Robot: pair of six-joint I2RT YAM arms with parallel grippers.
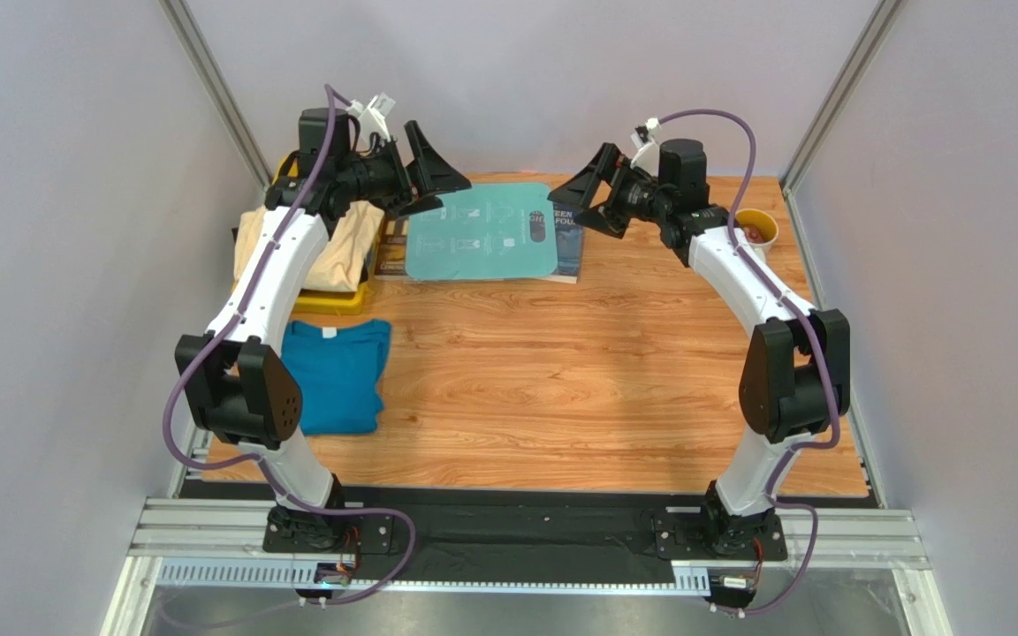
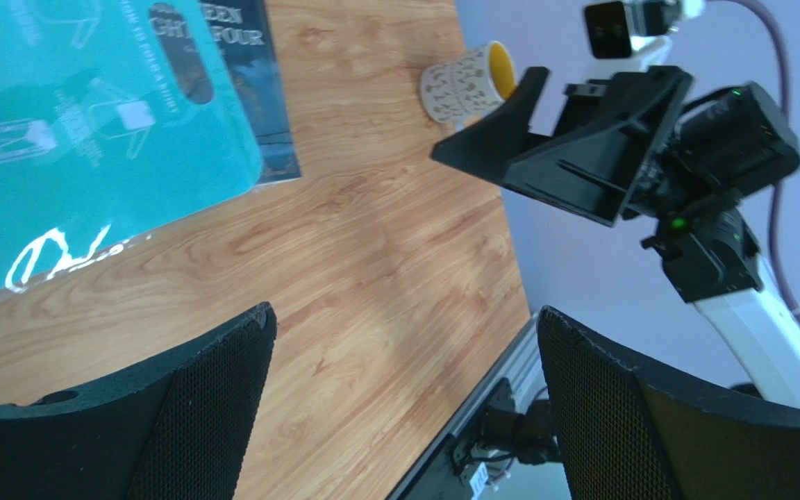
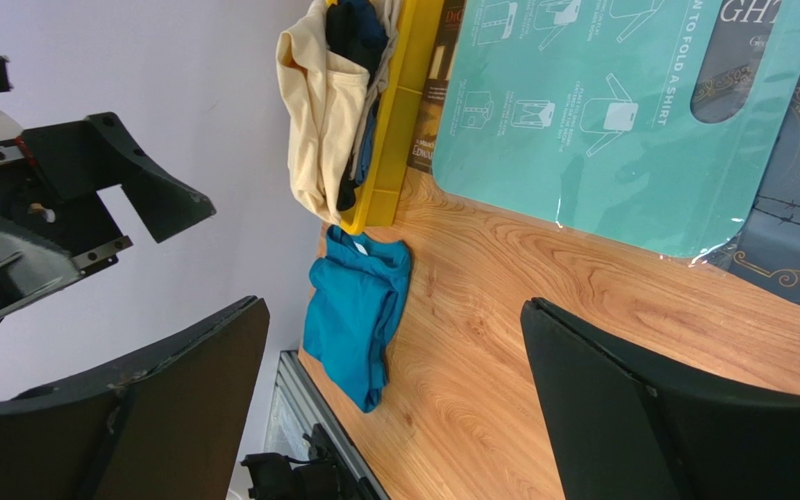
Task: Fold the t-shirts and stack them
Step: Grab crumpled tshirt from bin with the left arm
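Note:
A folded teal-blue t-shirt [image 1: 335,375] lies on the table at the left; it also shows in the right wrist view [image 3: 357,313]. A pale cream-yellow t-shirt [image 1: 342,248] hangs over a yellow bin [image 1: 331,301] at the back left, with dark shirts [image 3: 357,31] bunched in the bin beside it [image 3: 321,104]. My left gripper [image 1: 424,176] is open and empty, held high above the back of the table. My right gripper [image 1: 581,195] is open and empty, facing it. Nothing sits between the left jaws [image 2: 404,318] or the right jaws [image 3: 394,307].
A rigid teal board with white print [image 1: 481,232] lies at the back centre on a dark book [image 1: 565,252]. A patterned cup with a yellow inside [image 1: 756,229] stands at the back right. Grey walls enclose both sides.

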